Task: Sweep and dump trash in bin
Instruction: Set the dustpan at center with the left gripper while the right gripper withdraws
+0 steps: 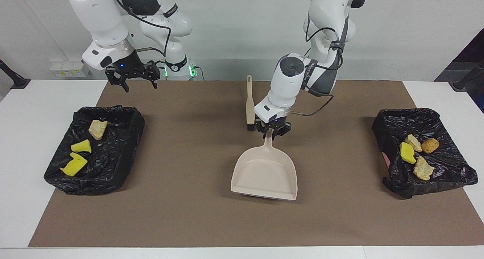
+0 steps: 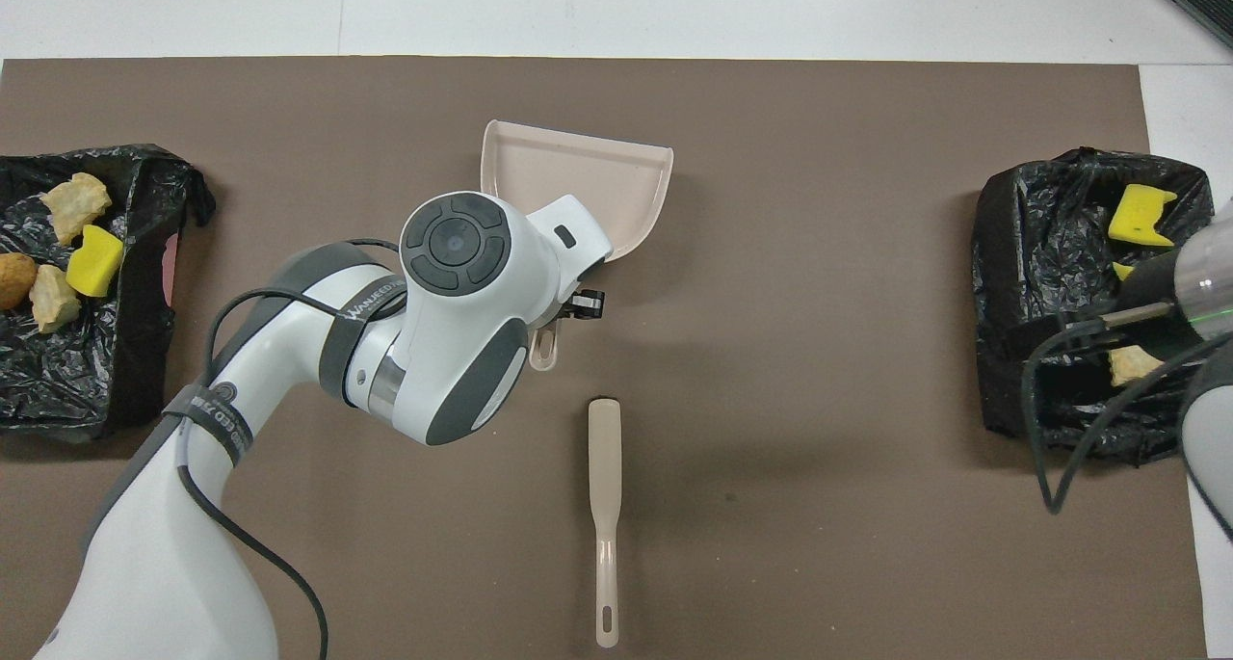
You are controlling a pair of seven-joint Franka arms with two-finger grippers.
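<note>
Seven scraps of trash are already off the brown mat — three in the black-lined bin [image 1: 94, 149] at the right arm's end, four in the black-lined bin [image 1: 423, 153] at the left arm's end.

Nearest the robots lies the slim beige brush [image 2: 604, 520], flat on the mat, its long axis running from the robots outward. No gripper touches it.

Just beyond its bristle end is the pale pink plastic dustpan [image 1: 266, 172], empty, held above the mat, its handle pointing toward the robots and its open lip away from them. The left gripper [image 1: 273, 132] is clamped on that handle, fingers on either side of it.

The right gripper [image 1: 132, 77] moves through the air, fingers spread, near the robots' edge of its bin.

With nothing left on the mat to sweep, the job looks about done — the dustpan probably only needs setting down.
</note>
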